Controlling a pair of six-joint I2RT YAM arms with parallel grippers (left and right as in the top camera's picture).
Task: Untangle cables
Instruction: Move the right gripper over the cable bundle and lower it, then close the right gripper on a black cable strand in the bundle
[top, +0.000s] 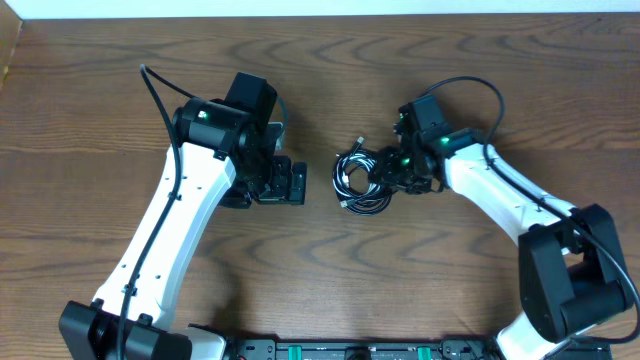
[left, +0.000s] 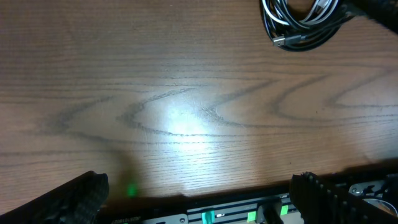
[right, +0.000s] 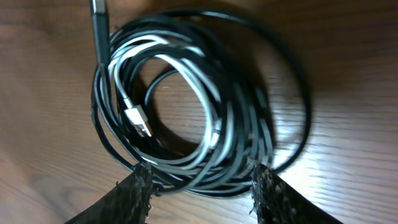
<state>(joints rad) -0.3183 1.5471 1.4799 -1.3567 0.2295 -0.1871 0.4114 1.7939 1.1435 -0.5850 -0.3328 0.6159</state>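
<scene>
The cables (top: 358, 178) lie as one tangled coil on the table's middle: several black loops (right: 281, 87) wound together with a white cable (right: 208, 102), whose silver plug (right: 138, 120) sits inside the ring. My right gripper (top: 388, 176) is open, its fingertips (right: 202, 190) above the right edge of the coil. My left gripper (top: 292, 185) is open and empty, left of the coil and apart from it. In the left wrist view its fingers (left: 199, 199) are spread wide over bare wood, and the coil (left: 301, 28) shows at the top right.
The wooden table (top: 330, 70) runs to a white wall at the back. A black rail with green tabs (top: 340, 350) lies along the front edge between the arm bases. Thick black wires run along both arms.
</scene>
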